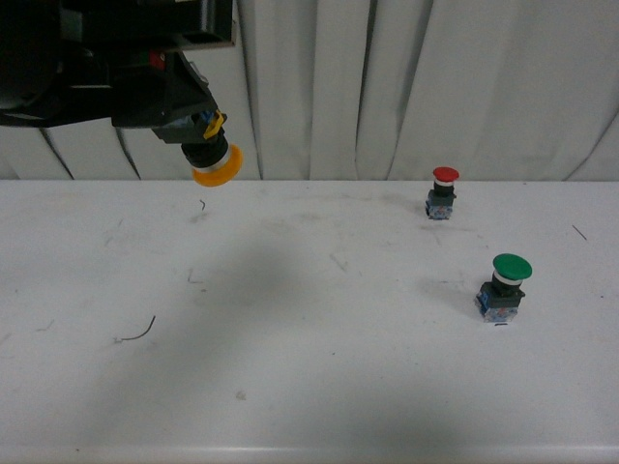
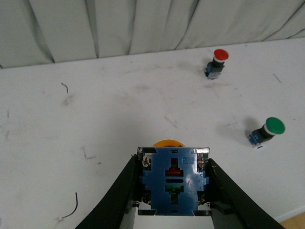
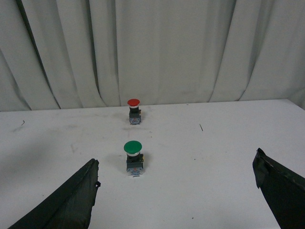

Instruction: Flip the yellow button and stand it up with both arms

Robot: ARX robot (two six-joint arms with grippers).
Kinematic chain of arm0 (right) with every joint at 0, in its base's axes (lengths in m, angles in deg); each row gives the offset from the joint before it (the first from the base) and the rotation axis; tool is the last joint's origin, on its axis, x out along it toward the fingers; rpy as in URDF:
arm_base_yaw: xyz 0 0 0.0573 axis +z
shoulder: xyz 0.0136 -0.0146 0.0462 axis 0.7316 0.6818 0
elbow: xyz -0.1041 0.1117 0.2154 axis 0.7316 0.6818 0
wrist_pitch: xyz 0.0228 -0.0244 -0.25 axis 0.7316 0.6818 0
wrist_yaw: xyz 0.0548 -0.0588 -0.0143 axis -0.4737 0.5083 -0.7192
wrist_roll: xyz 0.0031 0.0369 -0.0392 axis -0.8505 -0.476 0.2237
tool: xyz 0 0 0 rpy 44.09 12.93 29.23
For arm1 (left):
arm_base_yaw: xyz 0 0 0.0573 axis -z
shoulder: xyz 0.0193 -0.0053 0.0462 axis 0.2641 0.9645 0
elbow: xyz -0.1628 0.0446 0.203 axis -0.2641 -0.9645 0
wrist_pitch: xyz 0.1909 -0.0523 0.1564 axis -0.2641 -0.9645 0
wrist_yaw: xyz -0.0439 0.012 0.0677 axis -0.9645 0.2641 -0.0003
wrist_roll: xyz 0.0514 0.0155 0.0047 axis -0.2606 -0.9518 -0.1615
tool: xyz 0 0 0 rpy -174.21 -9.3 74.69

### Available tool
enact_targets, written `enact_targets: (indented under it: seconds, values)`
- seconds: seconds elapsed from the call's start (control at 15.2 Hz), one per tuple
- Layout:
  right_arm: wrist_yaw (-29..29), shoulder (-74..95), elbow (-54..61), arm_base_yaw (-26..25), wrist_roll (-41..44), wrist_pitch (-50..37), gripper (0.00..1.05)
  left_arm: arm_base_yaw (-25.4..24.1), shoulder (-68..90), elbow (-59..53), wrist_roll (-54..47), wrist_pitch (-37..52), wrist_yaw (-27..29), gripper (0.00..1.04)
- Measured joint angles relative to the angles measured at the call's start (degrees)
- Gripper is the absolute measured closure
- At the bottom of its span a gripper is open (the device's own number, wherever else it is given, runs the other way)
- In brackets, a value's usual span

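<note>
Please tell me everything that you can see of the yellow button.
The yellow button is held in the air by the left hand, over the far left part of the table. Its round orange-yellow cap points down, slightly tilted; above it sit a pale ring and a black collar. In the left wrist view its blue plastic-looking block faces the camera, clamped between two black fingers, the cap's edge showing beyond.

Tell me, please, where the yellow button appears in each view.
Front view: the yellow button hangs upper left, cap down, in the left pincer.
Left wrist view: the yellow button sits between the pincer's fingers, blue block facing the camera.
Right wrist view: not in it.
Shared landmark: the red button.
</note>
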Motion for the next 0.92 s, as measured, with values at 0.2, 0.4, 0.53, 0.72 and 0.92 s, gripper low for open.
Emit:
enact_targets:
  seconds: [0.2, 0.4, 0.53, 0.72, 0.92]
  values:
    - [0.0, 0.0, 0.0, 0.0, 0.0, 0.0, 0.06, -0.6, -3.6, -1.3, 6.3, 7.7, -8.8, 0.70]
    - [0.0, 0.0, 0.0, 0.0, 0.0, 0.0, 0.06, -2.0, -4.7, -4.5, 22.0, 21.3, -24.6, 0.70]
    - [0.0, 0.0, 0.0, 0.0, 0.0, 0.0, 0.06, -2.8, -2.6, -8.0, 35.0, 35.4, -33.1, 0.70]
    - [0.0, 0.0, 0.0, 0.0, 0.0, 0.0, 0.06, -3.2, 2.7, -12.5, 51.1, 53.4, -35.5, 0.70]
    - [0.0, 0.0, 0.0, 0.0, 0.0, 0.0, 0.06, -1.7, 8.6, -13.7, 60.5, 63.6, -34.1, 0.70]
